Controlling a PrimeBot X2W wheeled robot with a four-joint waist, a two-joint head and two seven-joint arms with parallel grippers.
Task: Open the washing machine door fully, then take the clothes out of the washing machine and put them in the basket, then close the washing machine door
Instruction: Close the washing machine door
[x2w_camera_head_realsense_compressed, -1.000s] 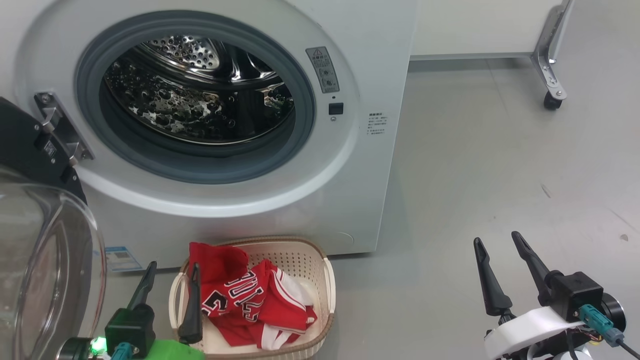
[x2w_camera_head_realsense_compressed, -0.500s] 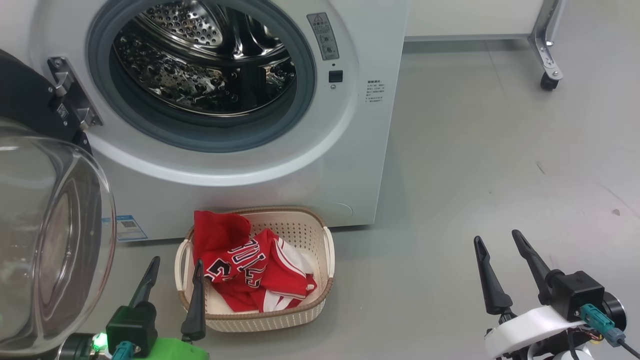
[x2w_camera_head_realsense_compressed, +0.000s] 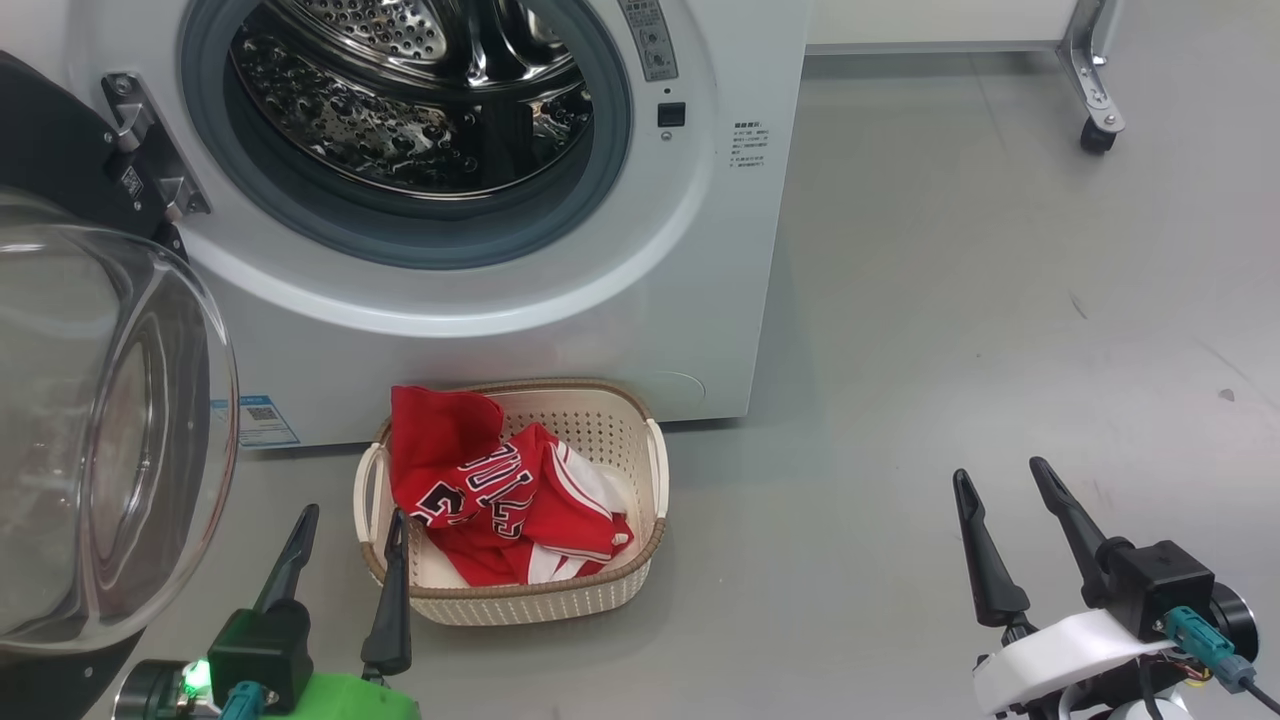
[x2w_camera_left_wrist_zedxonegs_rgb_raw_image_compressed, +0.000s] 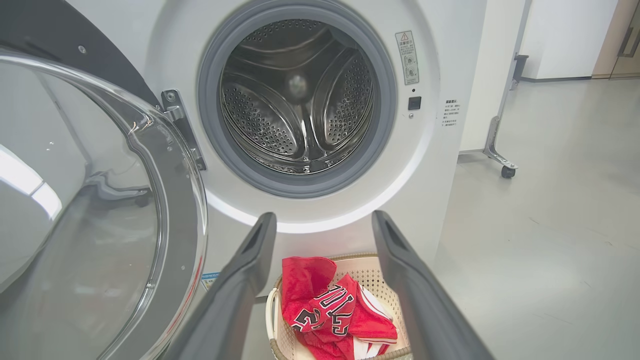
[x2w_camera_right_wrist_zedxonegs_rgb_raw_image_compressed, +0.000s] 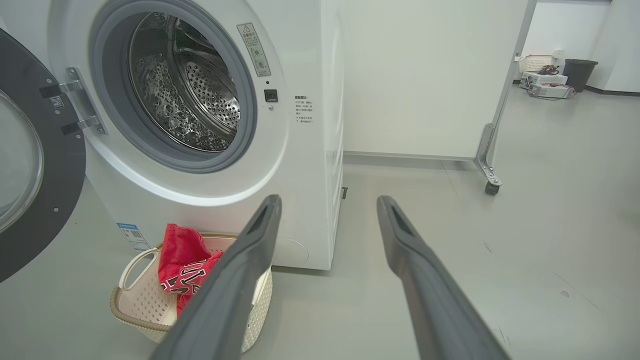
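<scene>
The white washing machine (x2w_camera_head_realsense_compressed: 700, 260) stands with its round door (x2w_camera_head_realsense_compressed: 100, 430) swung wide to the left, glass bowl facing me; the steel drum (x2w_camera_left_wrist_zedxonegs_rgb_raw_image_compressed: 300, 100) looks bare inside. On the floor in front sits the cream basket (x2w_camera_head_realsense_compressed: 610, 420) holding the red clothes (x2w_camera_head_realsense_compressed: 490, 490) with their lettering showing. My left gripper (x2w_camera_head_realsense_compressed: 350, 520) hovers open just left of the basket's near corner, nothing between its fingers. My right gripper (x2w_camera_head_realsense_compressed: 1000, 480) stands open over bare floor well to the right of the basket. The basket (x2w_camera_right_wrist_zedxonegs_rgb_raw_image_compressed: 135, 295) and clothes (x2w_camera_right_wrist_zedxonegs_rgb_raw_image_compressed: 182, 260) also show in the right wrist view.
A white panel on a metal frame with a caster wheel (x2w_camera_head_realsense_compressed: 1095, 135) stands behind and right of the machine. Grey floor (x2w_camera_head_realsense_compressed: 950, 330) stretches to the right. Far back in the right wrist view are a dark bin (x2w_camera_right_wrist_zedxonegs_rgb_raw_image_compressed: 579, 72) and some equipment (x2w_camera_right_wrist_zedxonegs_rgb_raw_image_compressed: 545, 82).
The head camera has tilted down and drawn back, so machine and basket sit higher in the picture. Both grippers stay open and in about the same place.
</scene>
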